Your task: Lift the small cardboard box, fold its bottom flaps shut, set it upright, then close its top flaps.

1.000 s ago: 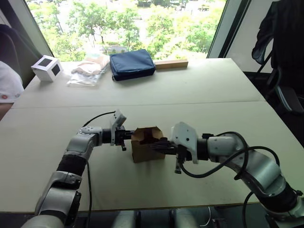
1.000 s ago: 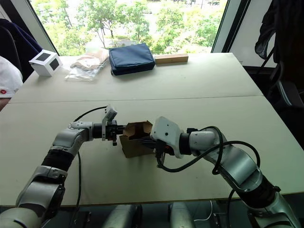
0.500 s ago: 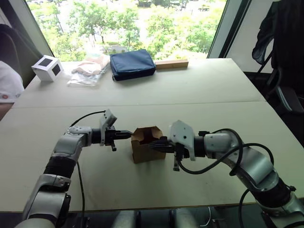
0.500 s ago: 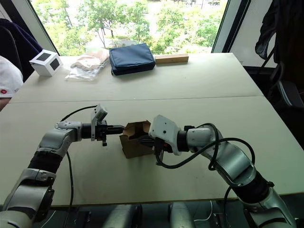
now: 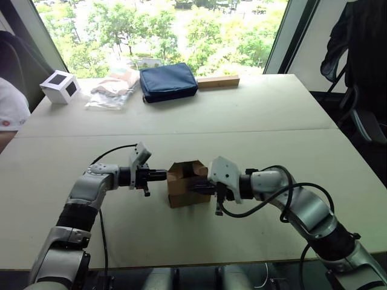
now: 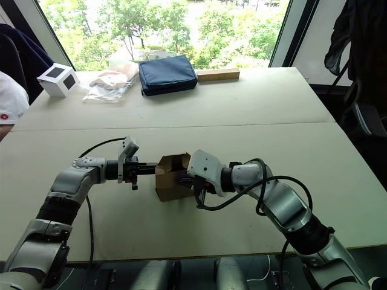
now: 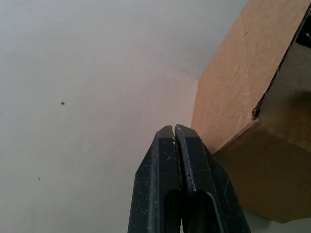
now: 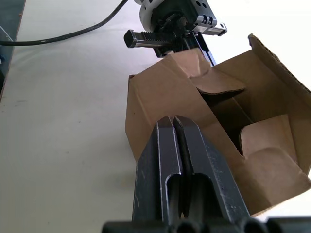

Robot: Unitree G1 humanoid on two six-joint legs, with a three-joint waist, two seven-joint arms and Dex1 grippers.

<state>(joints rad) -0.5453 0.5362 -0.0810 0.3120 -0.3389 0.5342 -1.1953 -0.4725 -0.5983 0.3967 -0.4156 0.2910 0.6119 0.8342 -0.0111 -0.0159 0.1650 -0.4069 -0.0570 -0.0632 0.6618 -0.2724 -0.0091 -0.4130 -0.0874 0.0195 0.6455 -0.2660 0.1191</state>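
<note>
A: Status on the small cardboard box [image 5: 184, 184]?

B: Centre of the frame, lower half, standing on the table [image 5: 254, 115] with its top flaps up and open. Sits between the two grippers.

A: What changed in the last second?

B: Left gripper [image 5: 162, 175] was tight against the box's left wall a second ago, backed off half a second ago, and now it's in again with its tips at the upper left edge. Right gripper [image 6: 195, 181] has slid further in toward the right wall; the right forearm sits more to the left in frame than before.

A: Jaws?

B: Both pressed together, nothing between them. Left wrist view has the fingers [image 7: 175, 160] closed beside the box corner. Right wrist view shows the same, closed tips against the near wall.

A: So pushing, not gripping.

B: My read too. Box hasn't lifted, top is unfolded, so flap closing is still ahead. Looks like a two-sided squeeze or nudge to line it up.

A: Risk?

B: Light carton, closed tips could skate it sideways.
</note>
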